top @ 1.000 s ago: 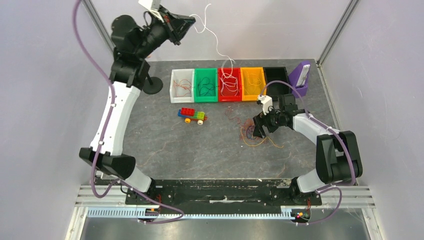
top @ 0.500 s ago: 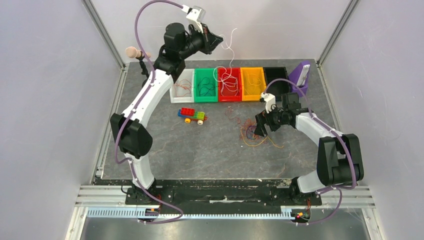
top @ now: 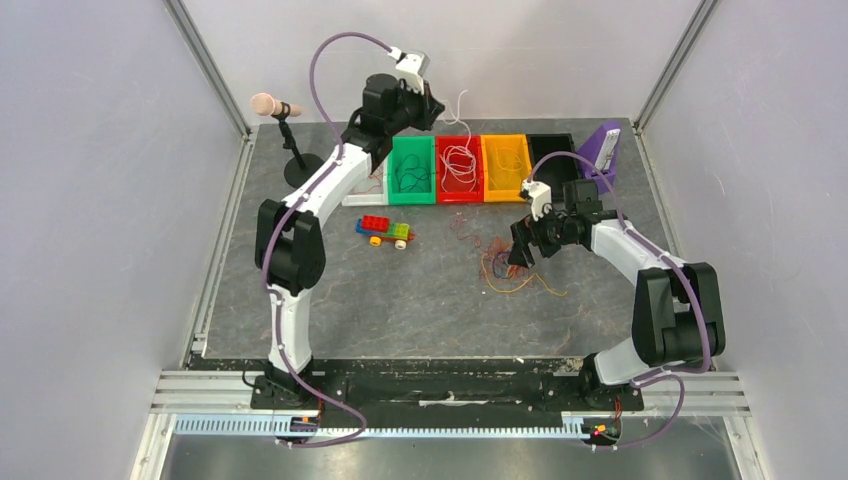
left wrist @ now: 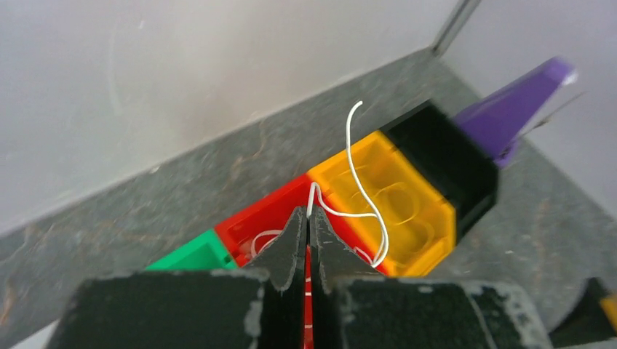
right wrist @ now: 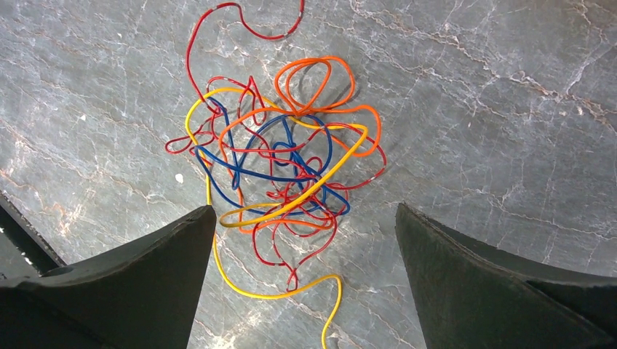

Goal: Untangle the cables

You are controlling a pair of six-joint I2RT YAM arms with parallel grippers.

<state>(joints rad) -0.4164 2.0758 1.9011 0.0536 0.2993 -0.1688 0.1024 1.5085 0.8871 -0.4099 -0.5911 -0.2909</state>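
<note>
Already some cables lay in the far bins. Left jaws, pressed together, pinched a white cable over the red bin. Right jaws hung spread over the tangle left on the desk.

Pale walls; grey marbled tabletop

**Robot body.** Left arm and right arm: white shell links between black joint housings. A purple hose loops along each arm, and a white camera block sits at each wrist. Left hand and right hand: matte black wedge fingers, their edges scuffed grey on the left hand.
</note>
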